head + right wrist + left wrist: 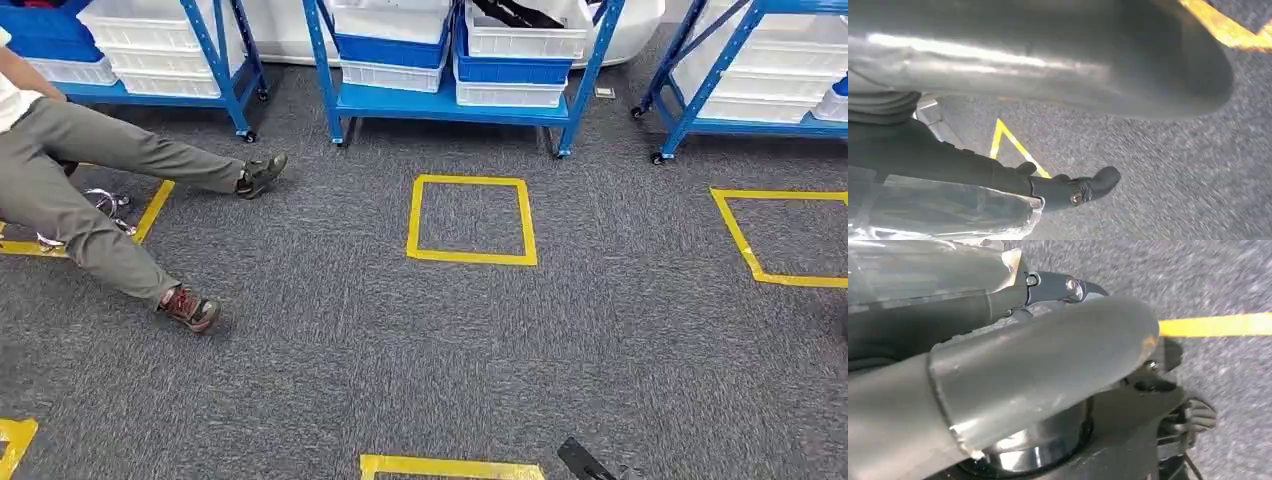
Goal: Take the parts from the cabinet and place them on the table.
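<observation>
At the left a person [70, 190] sits with legs stretched across the grey carpet [300, 340], one shoe just beside a strip of yellow floor tape [155, 208]. Behind them stands a blue rack [215, 50] of white bins.

Straight ahead is the cabinet [440, 103], a blue wheeled rack stacked with white and blue bins whose long sides run across the view. The parts must be in those bins. A dark shape [515, 12] lies in the upper white bin [525, 42] and may be one of them, though it is cut off by the picture's edge. A yellow taped square [415, 215] marks the floor between the robot and the cabinet. A third rack [700, 100] stands at the right.

The left hand [1038, 370] hangs low over the carpet, its thick thumb across the wrist view. The right hand [1048, 75] hangs low too, with dark fingers [1068, 192] stretched along something clear and glossy [948, 210]. Neither hand grips anything.

The cabinet lies forward of both hands and well apart from them. It stands about centred, so neither hand looks nearer. I judge the robot must walk closer before it can reach.
</observation>
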`<state>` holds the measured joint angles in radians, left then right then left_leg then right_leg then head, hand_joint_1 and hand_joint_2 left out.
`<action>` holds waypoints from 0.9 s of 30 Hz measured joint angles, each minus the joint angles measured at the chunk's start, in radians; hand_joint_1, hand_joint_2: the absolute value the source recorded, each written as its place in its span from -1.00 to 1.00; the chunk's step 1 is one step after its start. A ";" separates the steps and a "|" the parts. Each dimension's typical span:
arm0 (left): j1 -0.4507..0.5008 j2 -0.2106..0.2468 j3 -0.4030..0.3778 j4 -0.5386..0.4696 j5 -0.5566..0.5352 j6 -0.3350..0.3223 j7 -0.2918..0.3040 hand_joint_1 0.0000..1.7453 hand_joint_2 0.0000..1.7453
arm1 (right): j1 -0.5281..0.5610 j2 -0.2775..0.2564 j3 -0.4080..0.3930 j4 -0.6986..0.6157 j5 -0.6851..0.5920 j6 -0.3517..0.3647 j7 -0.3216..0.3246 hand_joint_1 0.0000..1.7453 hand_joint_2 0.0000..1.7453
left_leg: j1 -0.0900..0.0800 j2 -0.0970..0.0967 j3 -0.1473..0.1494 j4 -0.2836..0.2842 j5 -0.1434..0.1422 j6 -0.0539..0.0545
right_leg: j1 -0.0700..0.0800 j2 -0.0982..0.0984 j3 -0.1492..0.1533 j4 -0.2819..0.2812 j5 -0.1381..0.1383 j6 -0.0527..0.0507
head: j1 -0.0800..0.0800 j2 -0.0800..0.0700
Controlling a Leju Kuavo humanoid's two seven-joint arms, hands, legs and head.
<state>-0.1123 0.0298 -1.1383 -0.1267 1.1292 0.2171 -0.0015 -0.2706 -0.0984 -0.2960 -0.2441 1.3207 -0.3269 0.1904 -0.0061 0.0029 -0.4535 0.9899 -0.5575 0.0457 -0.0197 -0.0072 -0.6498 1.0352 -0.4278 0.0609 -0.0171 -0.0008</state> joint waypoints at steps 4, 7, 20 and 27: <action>-0.003 0.002 -0.002 0.000 -0.005 -0.005 0.003 -1.00 -1.00 | 0.003 -0.002 -0.002 0.000 0.000 -0.003 0.000 -1.00 -1.00 | 0.000 0.005 0.010 0.019 -0.008 -0.016 | 0.000 0.008 0.037 -0.005 -0.022 -0.055 | -0.010 0.000; -0.009 0.003 -0.008 0.000 -0.007 -0.005 0.002 -1.00 -1.00 | -0.001 -0.004 -0.006 0.000 0.001 -0.008 -0.001 -1.00 -1.00 | 0.009 0.000 -0.137 0.235 0.017 -0.036 | -0.003 0.010 0.070 -0.012 -0.049 -0.080 | -0.008 0.000; 0.002 0.008 -0.019 0.004 0.003 -0.011 0.006 -1.00 -1.00 | -0.006 0.009 -0.013 0.003 -0.003 0.045 -0.001 -1.00 -1.00 | -0.019 -0.036 -0.163 0.002 0.148 0.035 | 0.019 0.034 0.257 0.013 -0.144 -0.033 | -0.006 0.000; 0.006 -0.002 -0.021 0.005 0.009 -0.017 0.011 -1.00 -1.00 | 0.004 0.005 -0.028 0.005 -0.003 0.064 0.002 -1.00 -1.00 | 0.004 -0.032 -0.038 -0.024 0.062 0.033 | -0.004 0.019 0.005 0.213 -0.284 -0.030 | -0.005 0.000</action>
<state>-0.1059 0.0278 -1.1593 -0.1221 1.1383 0.1999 0.0095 -0.2664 -0.0931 -0.3239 -0.2388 1.3176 -0.2632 0.1919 -0.0023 -0.0288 -0.4918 0.9662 -0.4953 0.0786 -0.0237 0.0122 -0.6452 1.2480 -0.7118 0.0313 -0.0225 -0.0011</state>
